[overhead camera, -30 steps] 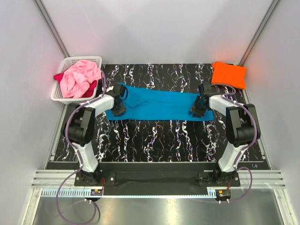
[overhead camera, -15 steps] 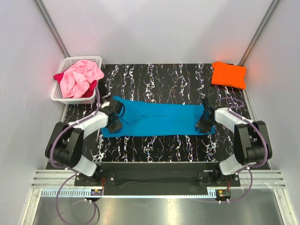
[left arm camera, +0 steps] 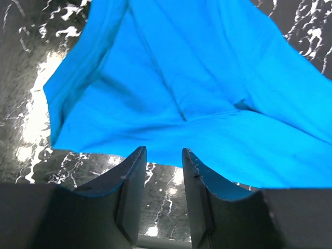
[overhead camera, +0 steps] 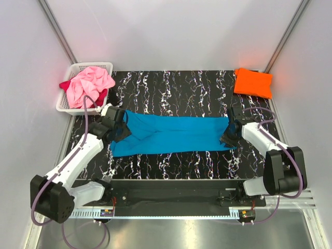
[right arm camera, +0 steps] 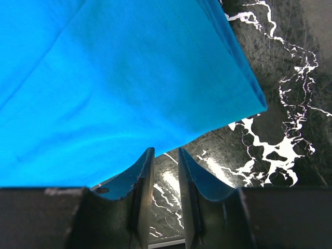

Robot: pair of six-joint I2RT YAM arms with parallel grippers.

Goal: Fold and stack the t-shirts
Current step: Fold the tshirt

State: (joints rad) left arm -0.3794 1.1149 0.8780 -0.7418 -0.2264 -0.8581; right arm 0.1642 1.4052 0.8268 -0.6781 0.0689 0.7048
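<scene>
Turquoise t-shirt [overhead camera: 176, 136] lies flat as a long strip on the marble table [overhead camera: 176, 88]. It starts just beside the near-right corner of the white lattice basket [overhead camera: 91, 64] and runs away from it, long axis left-to-right across both arms. Left gripper [overhead camera: 120, 130] sits at the basket-side end and right gripper [overhead camera: 228, 138] at the end far from the basket, each at the strip's near edge with the cloth ahead of its fingertips. Both pairs of jaws are narrowly parted, table showing through the gap, no cloth pinched. Next fold probably brings one end over the other; neither arm is nearer, each has its own end. Orange t-shirt [overhead camera: 252, 83] lies folded, well apart from the basket.
</scene>
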